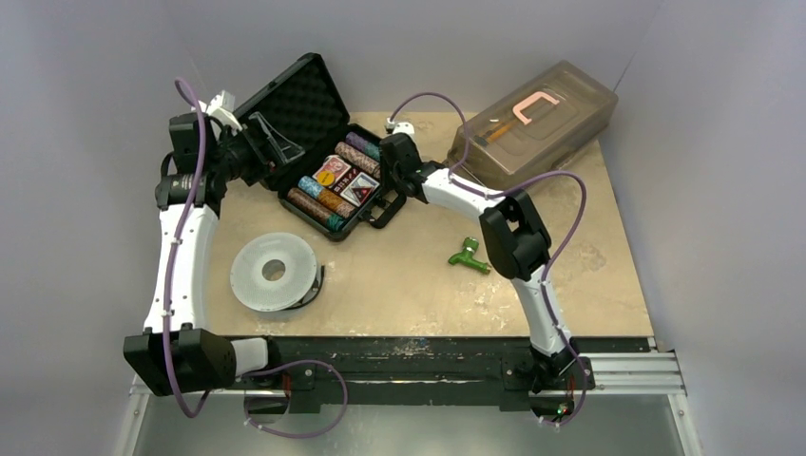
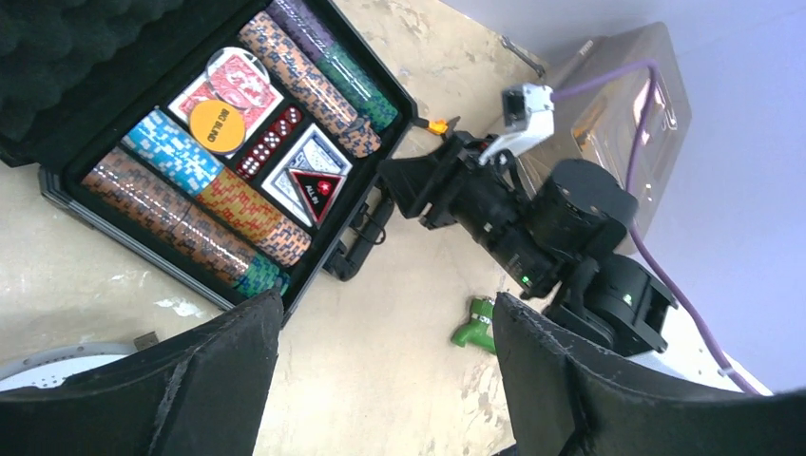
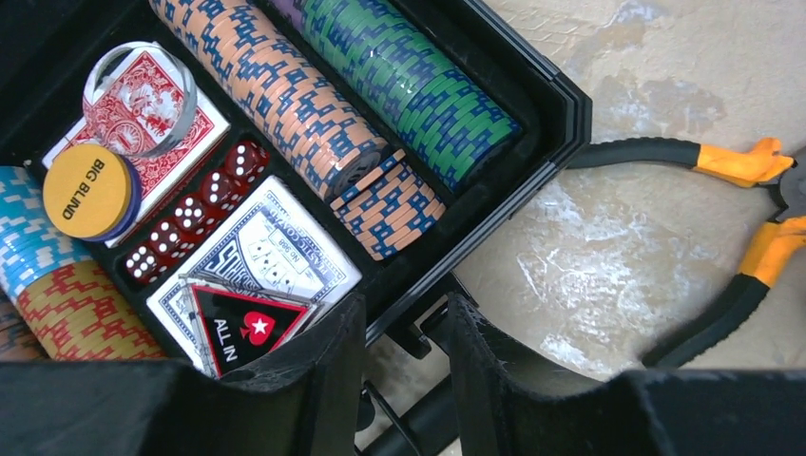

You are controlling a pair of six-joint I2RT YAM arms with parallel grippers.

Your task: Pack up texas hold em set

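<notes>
So the black case [image 3: 561, 114] is sitting open on the tabletop [image 1: 409, 275], toward the back left, with the foam-lined lid [image 1: 304, 100] tipped up behind it. Inside, the chip rows [image 3: 285, 85] are lying in their slots. In the middle there's a red deck [image 3: 185, 138], a yellow "big blind" button [image 3: 87, 190], a row of red dice [image 3: 190, 223] and a blue deck [image 3: 276, 252] with the black "all in" triangle [image 3: 242, 328] on top.

The left tool [image 2: 385, 304] is up by the lid side, with its fingers wide apart and nothing between them. The right tool [image 3: 407, 318] is at the front wall by the handle [image 1: 385, 211]. There's only a narrow gap between its fingers, and it's honestly hard to tell whether it's pinching the wall.

Also on the tabletop are a green toy faucet [image 1: 468, 256], a white disc [image 1: 274, 273], a grey plastic box [image 1: 537, 123] at the back right, and what looks like black-and-orange pliers [image 3: 737, 161] beside the case.
</notes>
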